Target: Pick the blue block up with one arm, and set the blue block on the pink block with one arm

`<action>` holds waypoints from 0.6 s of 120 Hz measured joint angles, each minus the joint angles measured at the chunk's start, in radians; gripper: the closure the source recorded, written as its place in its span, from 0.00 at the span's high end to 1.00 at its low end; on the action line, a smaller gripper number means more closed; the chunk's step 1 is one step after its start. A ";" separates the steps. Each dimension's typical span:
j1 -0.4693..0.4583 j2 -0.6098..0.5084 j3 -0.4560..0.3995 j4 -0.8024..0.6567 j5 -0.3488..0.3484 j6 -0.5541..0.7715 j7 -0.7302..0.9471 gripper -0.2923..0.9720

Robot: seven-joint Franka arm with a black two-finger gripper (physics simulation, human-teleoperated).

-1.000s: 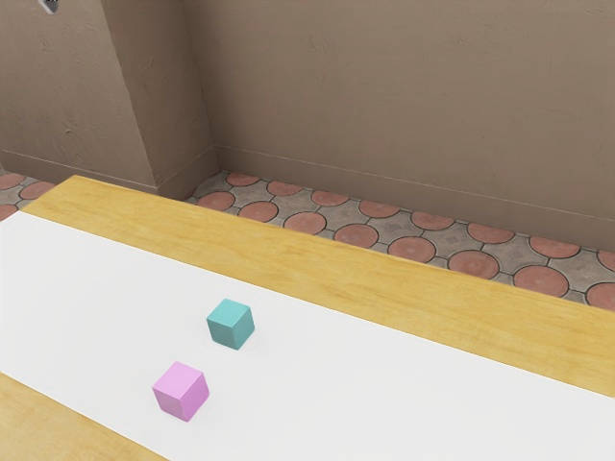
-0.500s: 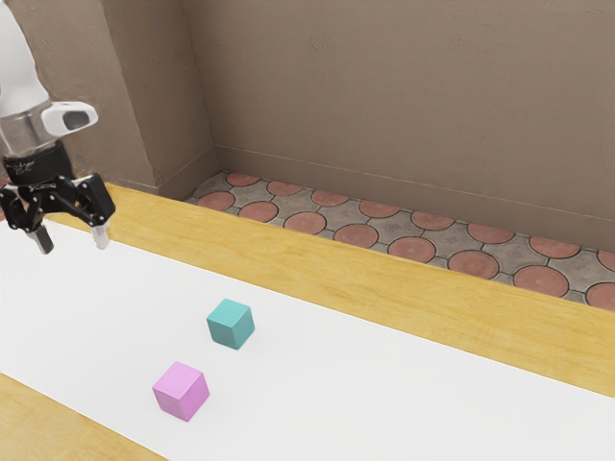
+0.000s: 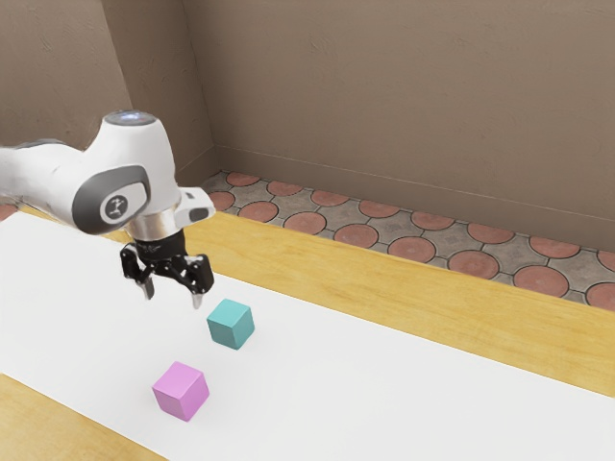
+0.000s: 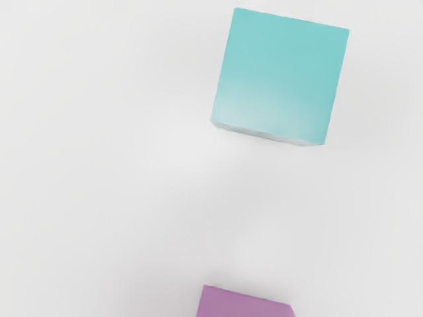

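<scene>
The blue block [image 3: 231,323] is a teal cube resting on the white mat [image 3: 404,394]. The pink block [image 3: 181,391] lies on the same mat, a little nearer the front and to the exterior view's left. My black gripper [image 3: 171,292] hangs open above the mat, just left of the blue block and slightly higher, holding nothing. Seen from the wrist camera, the blue block [image 4: 279,76] and the edge of the pink block [image 4: 246,303] both lie on the white surface below my hand.
The mat lies on a wooden table [image 3: 404,279] whose far edge borders a tiled floor [image 3: 413,235]. Brown walls [image 3: 404,86] stand behind. The white arm [image 3: 91,182] stretches in from the exterior view's left.
My arm has swung in from the far left and come down toward the mat, ending close beside the blue block. Neither block has moved.
</scene>
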 joint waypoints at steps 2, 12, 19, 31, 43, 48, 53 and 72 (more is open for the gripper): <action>-0.003 0.015 0.000 0.006 0.000 0.021 0.004 0.75; -0.008 0.085 0.003 0.019 -0.005 0.125 0.029 0.75; -0.006 0.137 0.005 0.025 -0.009 0.180 0.045 0.75; -0.001 0.205 0.006 0.063 -0.011 0.245 0.071 0.75; 0.002 0.232 0.005 0.076 -0.023 0.282 0.113 0.75; 0.002 0.245 0.004 0.072 -0.038 0.293 0.132 0.75; 0.001 0.254 0.004 0.066 -0.055 0.301 0.152 0.75; -0.006 0.262 0.004 0.049 -0.189 0.321 0.230 0.75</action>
